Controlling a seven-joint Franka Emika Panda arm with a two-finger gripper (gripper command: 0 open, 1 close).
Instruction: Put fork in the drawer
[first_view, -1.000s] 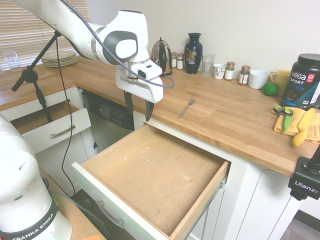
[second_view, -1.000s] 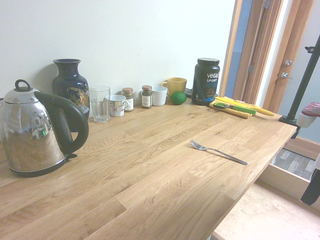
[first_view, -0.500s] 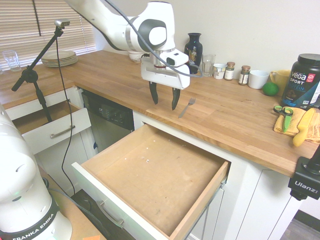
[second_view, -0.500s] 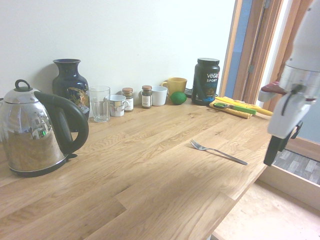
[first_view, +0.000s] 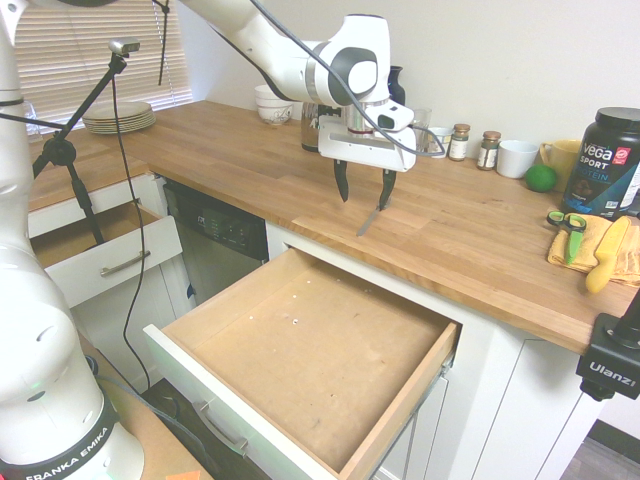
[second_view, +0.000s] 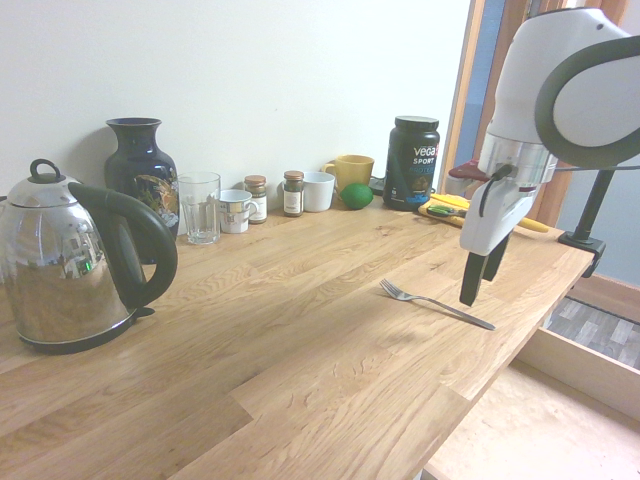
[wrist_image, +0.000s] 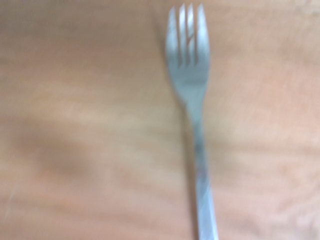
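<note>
The black-fingered end effector (first_view: 364, 202) of the white arm hangs over the wooden bench (second_view: 300, 330), its two fingers spread apart with nothing between them. Below it, the slim silver metal fork (second_view: 437, 304) lies flat on the bench near the front edge; in the wrist view its four tines and narrow handle show, slightly blurred. In front of the bench, beneath its top, the wide, shallow drawer with a brown wooden interior and white front (first_view: 310, 350) stands pulled out, with a few small specks on its bottom. Farther back on the bench are a shiny steel kettle with a black handle (second_view: 70, 265), a dark blue patterned ceramic vase (second_view: 142, 180) and a clear drinking glass (second_view: 201, 208). Beyond the fork, toward the wall, stands a black plastic tub with a printed label (second_view: 411, 163), and near it green-handled scissors (first_view: 573, 235) and a long yellow object (first_view: 607, 256) lie on a yellow cloth (first_view: 630, 262).
</note>
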